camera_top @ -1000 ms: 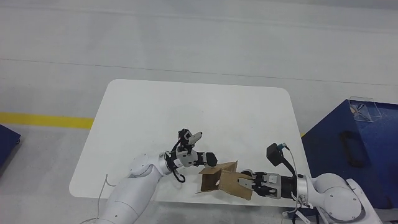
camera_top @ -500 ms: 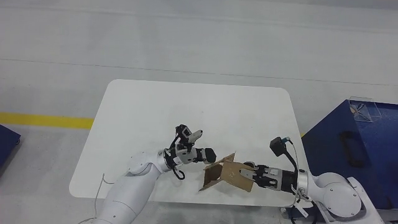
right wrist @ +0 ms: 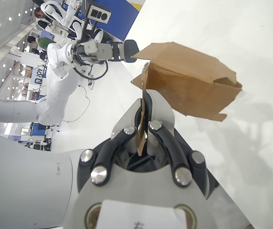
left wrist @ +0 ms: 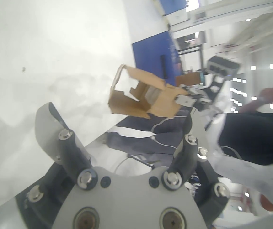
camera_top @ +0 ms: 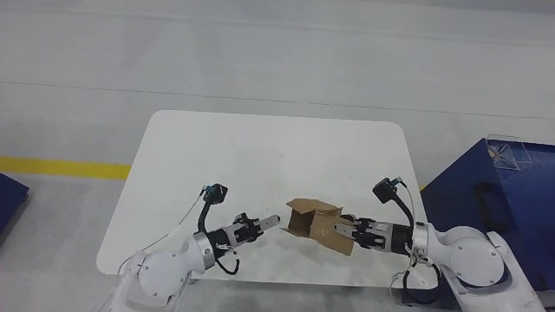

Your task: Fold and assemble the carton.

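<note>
A brown carton (camera_top: 315,218), partly opened into a box with loose flaps, hangs well above the white table (camera_top: 260,156) near its front edge. My right gripper (camera_top: 348,228) is shut on one of its flaps; in the right wrist view the flap runs between the fingers (right wrist: 144,101) and the carton (right wrist: 191,82) stands out beyond them. My left gripper (camera_top: 270,222) is open, a short way from the carton's other end. The left wrist view looks between its spread fingers (left wrist: 124,122) at the carton's (left wrist: 141,96) open end. Its dark tip (right wrist: 129,51) sits close to a flap corner.
The table's rounded front edge (camera_top: 286,279) runs close under both arms. A blue cabinet (camera_top: 486,199) stands off the table's right side. The far half of the table is bare white surface.
The right gripper has lifted the carton up and away from the front edge, and it has opened into a boxier shape. The left arm has turned its gripper to point at the carton.
</note>
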You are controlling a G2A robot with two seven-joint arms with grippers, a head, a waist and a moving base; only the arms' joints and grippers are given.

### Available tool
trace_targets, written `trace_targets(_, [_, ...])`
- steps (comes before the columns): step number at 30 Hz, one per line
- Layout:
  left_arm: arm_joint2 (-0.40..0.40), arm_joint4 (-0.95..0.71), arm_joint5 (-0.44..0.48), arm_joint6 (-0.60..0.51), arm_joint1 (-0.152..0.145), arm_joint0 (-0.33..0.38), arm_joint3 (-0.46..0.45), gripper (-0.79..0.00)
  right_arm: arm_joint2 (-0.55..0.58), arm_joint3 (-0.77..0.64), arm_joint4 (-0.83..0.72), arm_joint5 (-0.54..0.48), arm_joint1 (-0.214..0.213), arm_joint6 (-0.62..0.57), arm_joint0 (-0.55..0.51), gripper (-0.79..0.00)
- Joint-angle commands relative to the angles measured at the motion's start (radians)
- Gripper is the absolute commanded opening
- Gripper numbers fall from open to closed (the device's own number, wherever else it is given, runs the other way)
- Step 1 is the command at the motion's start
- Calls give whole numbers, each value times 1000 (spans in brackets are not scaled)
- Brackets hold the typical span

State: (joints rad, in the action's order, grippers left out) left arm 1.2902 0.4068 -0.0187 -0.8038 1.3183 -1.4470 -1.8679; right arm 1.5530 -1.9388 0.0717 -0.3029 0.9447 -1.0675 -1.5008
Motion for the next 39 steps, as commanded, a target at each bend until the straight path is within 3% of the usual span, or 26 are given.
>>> trace_targets(1, [-41,118,-36,14,-1,0,0,0,-12,-1,-2,5,-1,-9,7,-785])
trace_targets(7, [-109,208,-107,79,3,16,21,0,-51,2,-7,0,-5,-72,41,-785])
trace_targets(16, [-153,228,-102,16,-1,36,36,-6,-104,7,-30,1,-7,-98,64,-785])
trace_targets(19, [-162,228,-105,16,-2,45,45,-83,-116,9,-45,-4,-8,-105,68,-785])
trace_targets(22, [-170,221,-101,13,-2,55,57,-95,-122,11,-62,-6,-10,-115,72,-785])
trace_targets(24, [-177,217,-101,-2,-3,63,69,-179,-123,11,-65,-5,-11,-117,75,-785])
trace_targets(25, [-178,214,-101,-7,-3,67,72,-320,-124,11,-66,-5,-12,-116,75,-785])
trace_targets(27, [-180,207,-98,-18,-4,71,75,-785,-126,13,-67,-4,-13,-113,77,-785])
trace_targets(39, [-196,209,-140,-43,-9,93,93,-785,-126,8,-69,-1,-21,-103,70,-785])
